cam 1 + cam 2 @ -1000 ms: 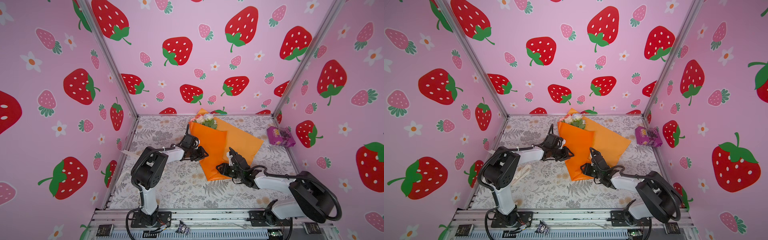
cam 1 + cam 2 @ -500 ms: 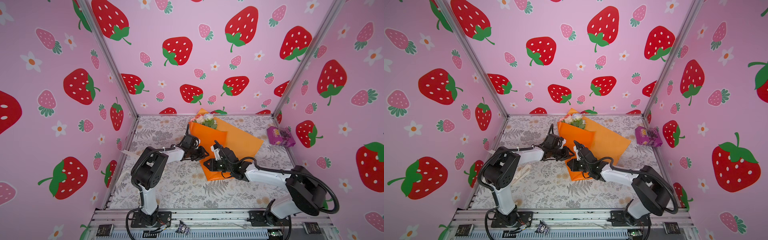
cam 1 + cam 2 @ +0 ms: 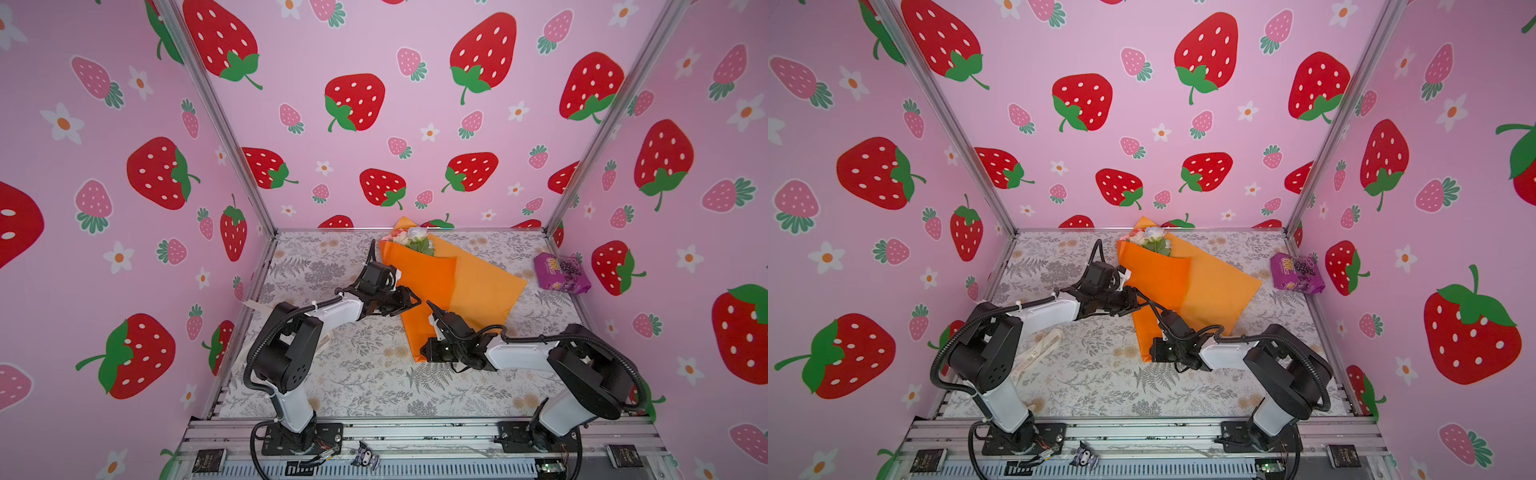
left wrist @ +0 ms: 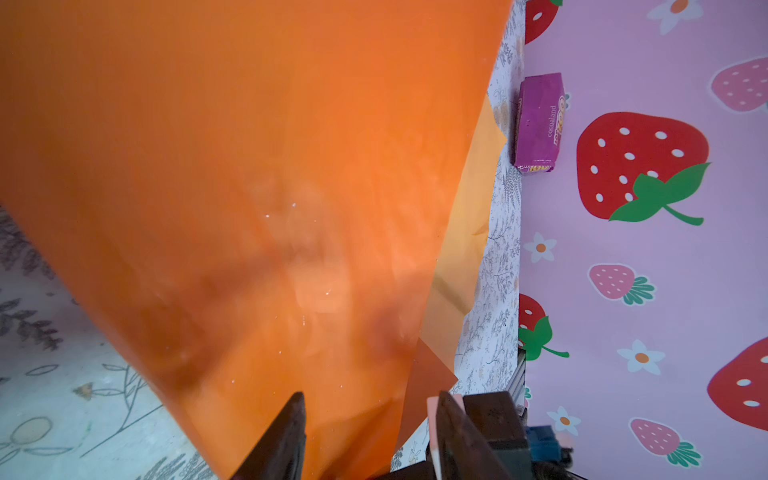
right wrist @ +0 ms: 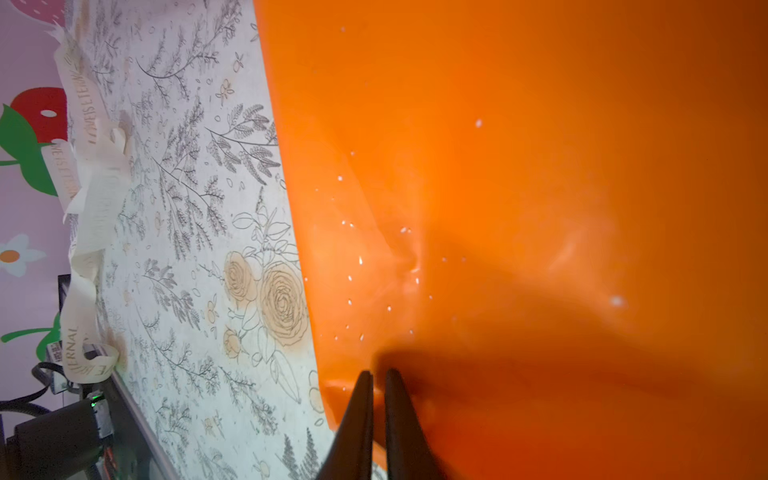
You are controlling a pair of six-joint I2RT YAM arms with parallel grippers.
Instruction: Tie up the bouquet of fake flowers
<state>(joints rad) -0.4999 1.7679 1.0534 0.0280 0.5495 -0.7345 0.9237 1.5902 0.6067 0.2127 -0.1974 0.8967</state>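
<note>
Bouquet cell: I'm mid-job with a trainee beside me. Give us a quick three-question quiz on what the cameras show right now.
1. True or false: the purple snack packet lies on the bouquet.
2. The right gripper is at the bouquet's: A) flower end B) narrow stem end C) nowhere near it.
3. Fill in: the cream ribbon lies beside the ___ arm.
Key: 1 false, it lies apart by the wall; 2 B; 3 left.

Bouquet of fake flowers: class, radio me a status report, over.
Left pincer open at the wrapping paper. Right pincer shut on its edge. Bouquet of fake flowers lying untied; ribbon loose at left. Snack packet apart, far right.
</note>
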